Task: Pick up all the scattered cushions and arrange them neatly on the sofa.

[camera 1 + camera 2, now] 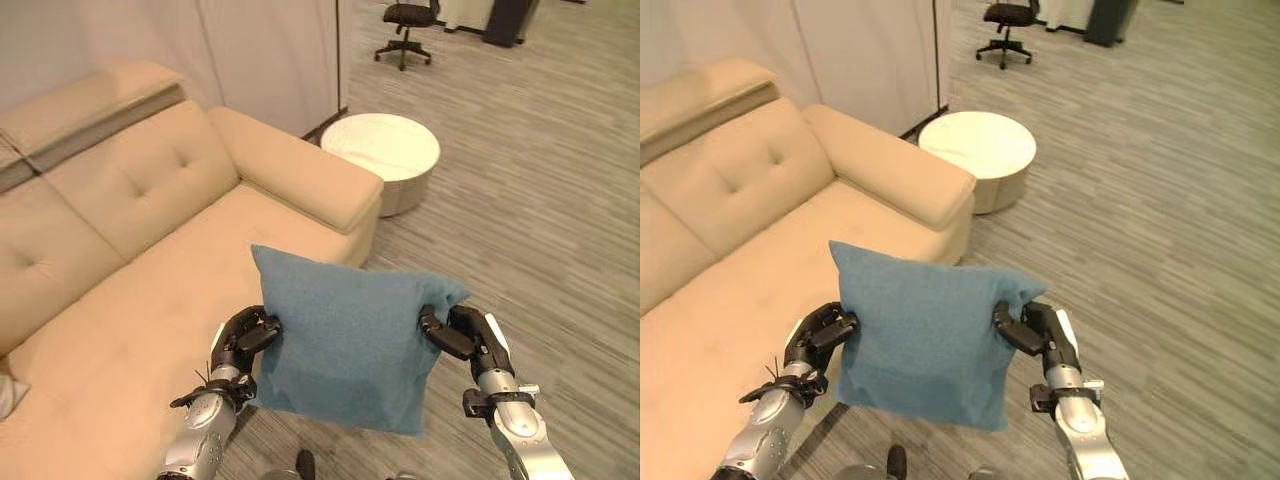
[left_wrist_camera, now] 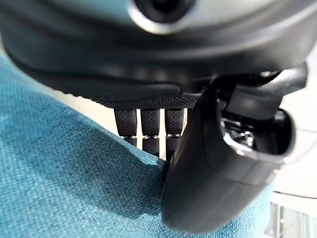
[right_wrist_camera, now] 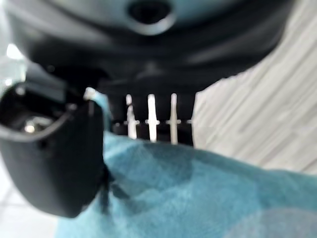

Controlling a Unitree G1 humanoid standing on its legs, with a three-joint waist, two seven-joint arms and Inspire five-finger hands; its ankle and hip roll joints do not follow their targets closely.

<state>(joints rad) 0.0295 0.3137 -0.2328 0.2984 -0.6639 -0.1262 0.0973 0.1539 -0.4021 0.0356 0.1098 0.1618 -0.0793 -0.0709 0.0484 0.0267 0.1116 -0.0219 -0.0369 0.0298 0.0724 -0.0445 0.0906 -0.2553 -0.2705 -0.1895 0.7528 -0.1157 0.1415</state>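
Teal fabric hangs between my two hands: the blue cushion (image 1: 345, 335) is up in the air in front of me, off the floor, its top corner overlapping the front edge of the beige sofa (image 1: 140, 290) as I look down. My left hand (image 1: 243, 340) pinches the cushion's edge at nine o'clock, fingers and thumb curled into the cloth. My right hand (image 1: 462, 334) does the same at three o'clock. Both wrist views show the thumb pressed on one face of the fabric and the fingers behind it.

The sofa seat lies from about nine to twelve o'clock of the cushion, with the armrest (image 1: 300, 170) at twelve. A round white table (image 1: 383, 150) stands beyond the armrest at about one o'clock, and an office chair (image 1: 405, 30) sits far off past it.

What worries me is the grip. I hold only cloth at two side edges, not the body of the cushion, so I judge that a quick swing toward the seat could pull the fabric out of one hand and leave the cushion dangling or dropped on the floor. The lower edge (image 1: 405, 425) hangs low at six o'clock and could catch the seat's front edge as I carry it across. If I let go too near the edge, it may tip back off the sofa. Releasing one hand before the other could twist it out of line.
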